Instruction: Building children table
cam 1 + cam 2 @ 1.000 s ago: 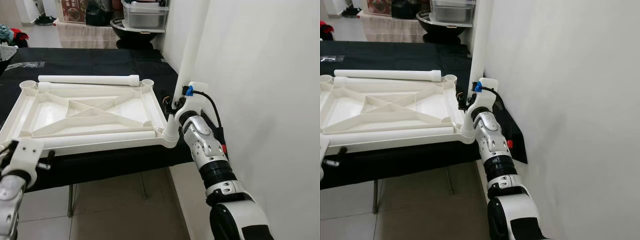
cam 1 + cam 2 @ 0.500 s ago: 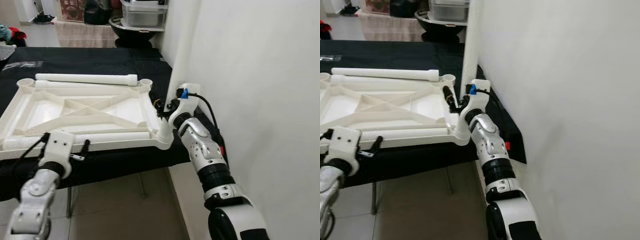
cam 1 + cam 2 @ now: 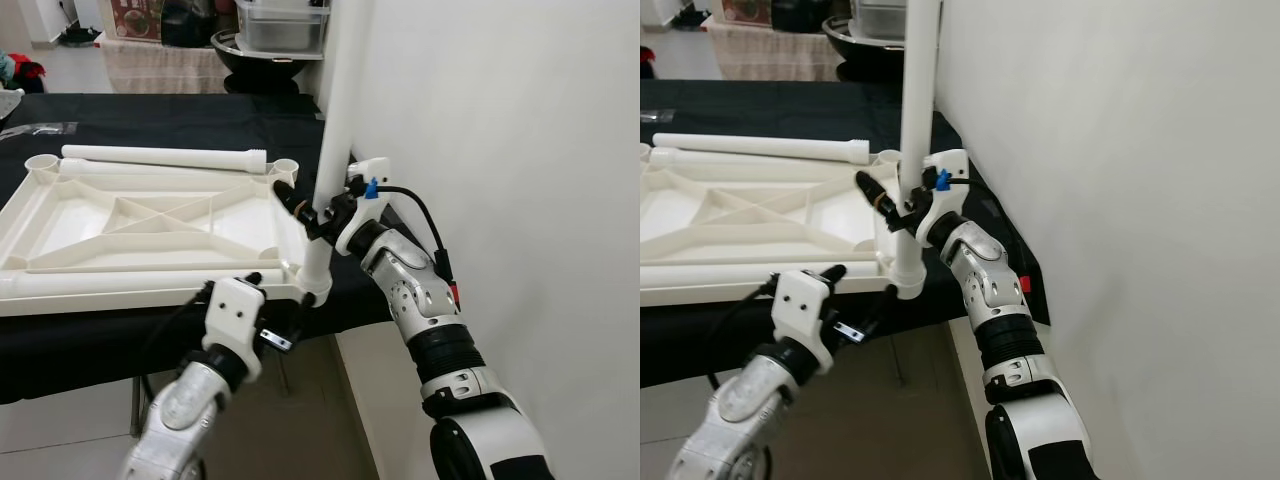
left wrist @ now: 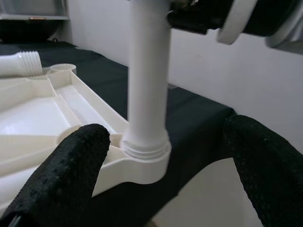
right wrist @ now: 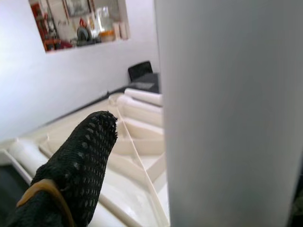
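While the white table top (image 3: 150, 225) lies upside down on the black cloth (image 3: 180, 120), you see one white leg (image 3: 335, 130) standing up in its near right corner socket (image 3: 315, 285). Your right gripper (image 3: 312, 215) is open around this upright leg partway up, with its black fingers spread around the tube. In the right wrist view, one black finger (image 5: 75, 165) sits beside the wide white tube.

Your left gripper (image 3: 270, 310) is low in front of the table edge, just under that same corner. Its fingers are spread wide and hold nothing. In the left wrist view, you see the two black fingertips (image 4: 71, 165) on either side of the socket, and they are not touching it.

A second leg (image 3: 165, 157) lies flat along the far edge of the table top. A third leg (image 3: 140, 280) lies flat along the near edge. A white wall (image 3: 500, 150) stands close on the right, and a metal tub (image 3: 280, 25) sits far behind the table.
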Tool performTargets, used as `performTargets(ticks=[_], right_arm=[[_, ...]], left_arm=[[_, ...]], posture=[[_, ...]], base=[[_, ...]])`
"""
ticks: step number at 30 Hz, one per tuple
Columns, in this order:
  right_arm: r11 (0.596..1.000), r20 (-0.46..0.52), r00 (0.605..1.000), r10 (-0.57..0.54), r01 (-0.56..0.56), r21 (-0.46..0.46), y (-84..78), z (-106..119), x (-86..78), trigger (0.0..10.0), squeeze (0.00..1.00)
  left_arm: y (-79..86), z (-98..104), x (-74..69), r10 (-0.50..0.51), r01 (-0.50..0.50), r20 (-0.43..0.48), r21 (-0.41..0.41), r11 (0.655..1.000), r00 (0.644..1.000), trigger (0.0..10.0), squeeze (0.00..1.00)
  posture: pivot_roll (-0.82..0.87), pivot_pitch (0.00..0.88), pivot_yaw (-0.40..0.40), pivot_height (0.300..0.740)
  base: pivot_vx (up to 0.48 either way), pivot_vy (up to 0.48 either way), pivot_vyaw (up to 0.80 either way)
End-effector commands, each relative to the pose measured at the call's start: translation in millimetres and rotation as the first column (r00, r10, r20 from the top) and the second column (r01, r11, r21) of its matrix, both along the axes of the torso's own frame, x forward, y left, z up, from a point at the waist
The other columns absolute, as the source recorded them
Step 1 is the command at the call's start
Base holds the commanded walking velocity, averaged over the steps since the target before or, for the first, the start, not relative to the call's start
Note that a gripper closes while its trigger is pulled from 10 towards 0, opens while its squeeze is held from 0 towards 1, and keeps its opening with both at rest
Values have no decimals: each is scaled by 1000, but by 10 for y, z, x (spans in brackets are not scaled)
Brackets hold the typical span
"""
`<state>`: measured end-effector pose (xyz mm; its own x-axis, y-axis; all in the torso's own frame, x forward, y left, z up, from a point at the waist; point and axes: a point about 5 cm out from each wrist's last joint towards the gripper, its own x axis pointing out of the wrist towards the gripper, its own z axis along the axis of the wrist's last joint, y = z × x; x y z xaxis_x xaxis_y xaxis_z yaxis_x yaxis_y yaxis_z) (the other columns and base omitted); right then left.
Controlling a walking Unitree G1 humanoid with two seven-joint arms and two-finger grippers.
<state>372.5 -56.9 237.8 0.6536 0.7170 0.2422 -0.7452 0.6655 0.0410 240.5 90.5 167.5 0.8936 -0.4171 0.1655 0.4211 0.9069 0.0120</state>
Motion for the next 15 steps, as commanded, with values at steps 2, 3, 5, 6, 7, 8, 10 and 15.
performTargets(ticks=[2,3,5,6,7,8,10,15], right_arm=[[999,-34,998,-48,47,-22,3,-91,20,10000,0],[991,-67,989,-129,130,14,-57,-116,57,10000,0],[981,-83,979,-187,191,44,-104,-131,69,10000,0],[974,-87,974,-211,216,61,-130,-140,63,10000,0],[974,-87,974,-211,216,61,-130,-140,63,10000,0],[969,-76,970,-231,237,72,-148,-141,52,10000,0],[967,-69,968,-241,245,72,-153,-146,43,10000,0],[952,-54,953,-300,302,50,-170,-149,55,10000,0]], left_arm=[[-77,-30,-59,-8,8,-24,-8,1000,1000,10000,0],[-104,-52,-91,-6,5,-36,-14,1000,999,10000,0],[-110,-69,-109,3,-5,-50,-27,1000,999,10000,0],[-106,-80,-119,5,-6,-56,-22,1000,998,10000,0],[-106,-80,-119,5,-6,-56,-22,1000,998,10000,0],[-100,-87,-123,7,-7,-58,-15,1000,998,10000,0],[-93,-89,-119,9,-10,-60,-17,1000,998,10000,0],[-105,-69,-124,1,-1,-54,-6,1000,999,10000,0]], posture=[[72,48,-128,740],[72,48,-128,740],[66,54,-126,740],[65,54,-126,740],[65,54,-126,740],[63,54,-124,740],[64,54,-124,740],[68,57,-123,740]], base=[[0,0,0],[0,0,0],[0,0,0],[0,0,0],[0,0,0],[0,0,0],[0,0,0],[0,0,479]])
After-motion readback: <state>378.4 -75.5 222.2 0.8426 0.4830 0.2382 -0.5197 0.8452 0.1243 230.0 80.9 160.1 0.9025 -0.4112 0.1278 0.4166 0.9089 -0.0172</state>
